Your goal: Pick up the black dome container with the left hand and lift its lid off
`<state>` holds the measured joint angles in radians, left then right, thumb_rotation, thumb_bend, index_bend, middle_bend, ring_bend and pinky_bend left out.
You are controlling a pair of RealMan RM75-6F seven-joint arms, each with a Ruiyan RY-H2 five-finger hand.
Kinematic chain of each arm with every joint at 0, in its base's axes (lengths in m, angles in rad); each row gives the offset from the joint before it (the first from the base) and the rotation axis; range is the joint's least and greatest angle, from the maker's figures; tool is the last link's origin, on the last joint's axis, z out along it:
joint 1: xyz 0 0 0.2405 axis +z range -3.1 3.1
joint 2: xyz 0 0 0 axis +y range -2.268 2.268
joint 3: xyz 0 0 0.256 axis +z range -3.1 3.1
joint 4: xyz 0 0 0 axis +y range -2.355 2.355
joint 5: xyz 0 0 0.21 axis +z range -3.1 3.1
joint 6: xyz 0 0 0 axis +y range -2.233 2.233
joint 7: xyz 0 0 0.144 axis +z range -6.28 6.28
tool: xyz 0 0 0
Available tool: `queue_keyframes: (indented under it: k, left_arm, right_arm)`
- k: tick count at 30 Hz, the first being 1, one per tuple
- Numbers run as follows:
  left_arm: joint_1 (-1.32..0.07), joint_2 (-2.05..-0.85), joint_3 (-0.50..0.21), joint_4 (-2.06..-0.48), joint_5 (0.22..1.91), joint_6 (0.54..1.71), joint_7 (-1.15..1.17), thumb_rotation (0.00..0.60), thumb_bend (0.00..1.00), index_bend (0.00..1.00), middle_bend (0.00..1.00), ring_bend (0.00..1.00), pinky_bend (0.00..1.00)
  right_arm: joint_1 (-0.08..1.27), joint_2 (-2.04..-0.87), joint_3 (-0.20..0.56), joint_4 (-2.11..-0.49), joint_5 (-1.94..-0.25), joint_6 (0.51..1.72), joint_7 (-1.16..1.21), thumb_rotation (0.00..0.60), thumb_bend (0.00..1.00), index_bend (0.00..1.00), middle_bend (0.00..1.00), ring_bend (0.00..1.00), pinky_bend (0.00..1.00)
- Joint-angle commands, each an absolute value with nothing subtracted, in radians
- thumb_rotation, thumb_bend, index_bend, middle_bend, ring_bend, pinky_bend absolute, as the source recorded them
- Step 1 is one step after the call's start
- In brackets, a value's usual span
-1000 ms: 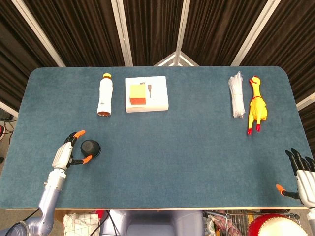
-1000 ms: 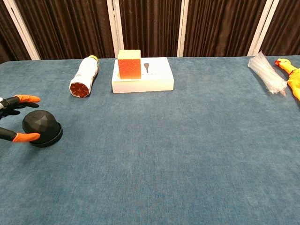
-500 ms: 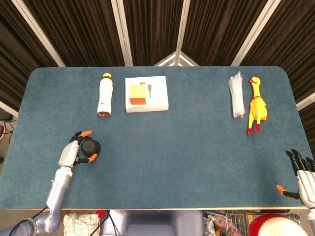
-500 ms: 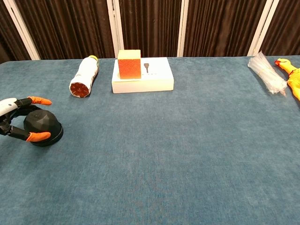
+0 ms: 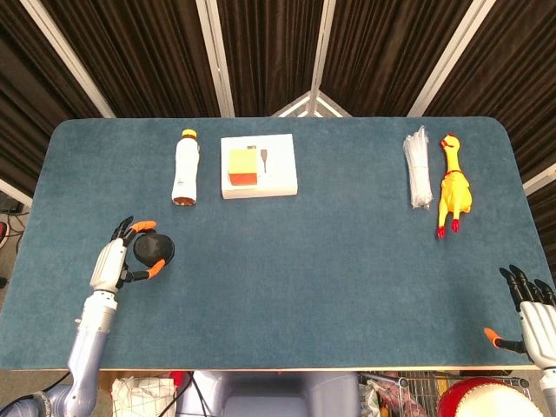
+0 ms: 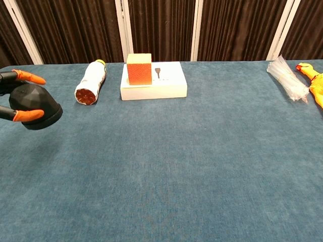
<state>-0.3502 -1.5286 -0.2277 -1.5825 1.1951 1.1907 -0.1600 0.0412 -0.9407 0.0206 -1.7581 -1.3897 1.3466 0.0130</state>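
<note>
The black dome container (image 5: 151, 249) (image 6: 34, 107) hangs above the table at the near left, its lid still on. My left hand (image 5: 115, 261) (image 6: 11, 98) grips it from the left side, orange fingertips (image 6: 29, 77) on the far and near sides of the dome. My right hand (image 5: 532, 314) stays at the near right corner of the table, fingers spread and holding nothing; the chest view does not show it.
A white bottle (image 5: 185, 167) lies on its side at the back left. A white box (image 5: 274, 165) carries an orange cube (image 5: 242, 168). A clear bag (image 5: 418, 167) and a yellow rubber chicken (image 5: 453, 185) lie at the back right.
My left hand closed its fingers around the dome container and raised it off the table. The right hand barely moved.
</note>
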Motion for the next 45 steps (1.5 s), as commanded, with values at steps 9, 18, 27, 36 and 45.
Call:
queue_keyframes:
  k: [9,18,27,36,45]
  left_arm:
    - [-0.388,-1.504,-0.208,-1.653,1.033,1.124,0.071,0.600,0.58,0.25,0.51,0.00,0.00]
    - [-0.409,-1.508,-0.203,-1.605,0.914,1.027,0.084,0.600,0.58,0.25,0.49,0.00,0.00]
    - [-0.411,-1.500,-0.191,-1.598,0.972,0.980,-0.004,0.600,0.47,0.23,0.39,0.00,0.00]
    - [-0.390,-1.463,-0.169,-1.629,1.081,0.996,-0.090,0.600,0.43,0.21,0.26,0.00,0.00]
    - [-0.369,-1.515,-0.204,-1.605,1.117,1.086,-0.168,0.600,0.72,0.36,0.56,0.03,0.00]
  right_arm:
    - [0.044,-0.932,0.024,-1.756,-1.366,1.330,0.027,0.600,0.21,0.00,0.00,0.17,0.08]
    - [0.040,-0.930,0.026,-1.769,-1.382,1.353,0.021,0.600,0.21,0.00,0.00,0.17,0.08]
    - [0.046,-0.938,0.028,-1.766,-1.372,1.344,0.008,0.600,0.21,0.00,0.00,0.17,0.08]
    - [0.047,-0.934,0.024,-1.765,-1.376,1.337,0.019,0.600,0.21,0.00,0.00,0.17,0.08]
    - [0.046,-0.935,0.023,-1.762,-1.374,1.336,0.016,0.600,0.21,0.00,0.00,0.17,0.08]
